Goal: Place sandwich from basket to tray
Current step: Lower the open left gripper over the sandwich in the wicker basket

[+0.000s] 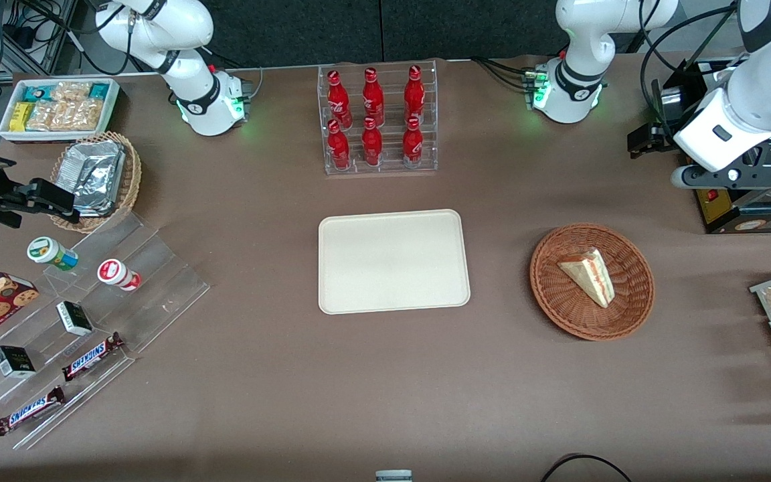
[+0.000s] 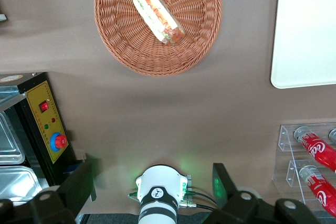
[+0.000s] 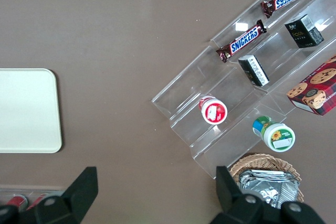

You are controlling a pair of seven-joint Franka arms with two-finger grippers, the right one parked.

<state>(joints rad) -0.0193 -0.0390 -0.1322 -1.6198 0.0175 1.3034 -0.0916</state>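
Approach step, nothing grasped. Sandwich (image 1: pixel 587 275) lay in basket (image 1: pixel 591 281); tray (image 1: pixel 393 260) bare. Hand (image 2: pixel 152 184) released, high above table (image 1: pixel 385 375) near the arm's base. Next: descend over sandwich.

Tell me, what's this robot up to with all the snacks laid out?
It is meant to move the sandwich from the basket onto the tray. Nothing has been picked up yet: the sandwich lies in the basket and the tray is bare. The gripper hangs open in the air, holding nothing, farther from the front camera than the basket and toward the working arm's end of the table.
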